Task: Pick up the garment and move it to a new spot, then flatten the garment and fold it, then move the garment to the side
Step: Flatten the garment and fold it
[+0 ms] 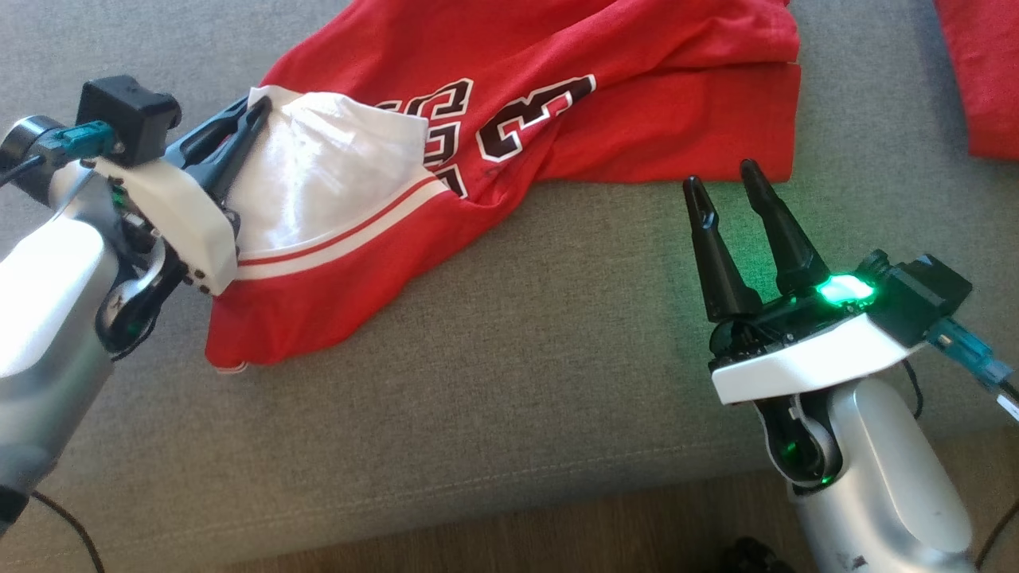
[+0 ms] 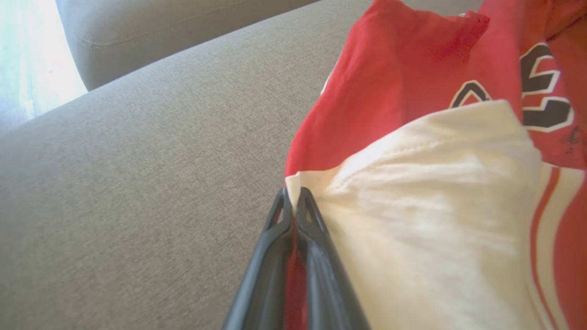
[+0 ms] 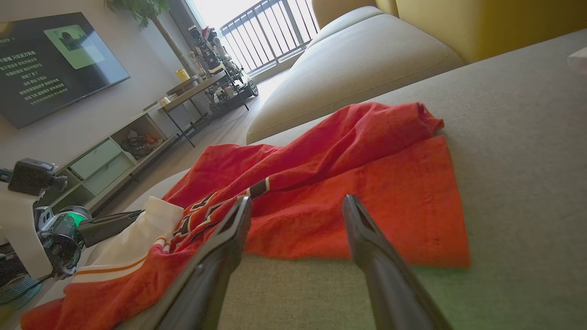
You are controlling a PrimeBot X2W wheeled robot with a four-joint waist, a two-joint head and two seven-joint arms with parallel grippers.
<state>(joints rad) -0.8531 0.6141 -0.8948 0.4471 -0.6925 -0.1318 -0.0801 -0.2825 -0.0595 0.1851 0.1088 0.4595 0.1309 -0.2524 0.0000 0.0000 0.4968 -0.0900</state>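
Note:
The garment (image 1: 557, 103) is a red jersey with black-and-white numbers and a white lining, lying rumpled on the grey sofa seat (image 1: 517, 358). At the left, my left gripper (image 1: 255, 107) is shut on the jersey's edge where the white lining meets the red; in the left wrist view its fingertips (image 2: 293, 201) pinch that fold of the garment (image 2: 435, 206). My right gripper (image 1: 720, 179) is open just in front of the jersey's near right hem, touching nothing. In the right wrist view the right gripper (image 3: 298, 204) frames the garment (image 3: 344, 183), and the left gripper (image 3: 137, 214) shows at the left.
Another red cloth (image 1: 983, 72) lies at the far right of the seat. The sofa's front edge (image 1: 557, 497) runs below, with wood floor beyond. A second cushion (image 3: 348, 59), a TV (image 3: 50, 59) and shelving (image 3: 110, 160) stand further off.

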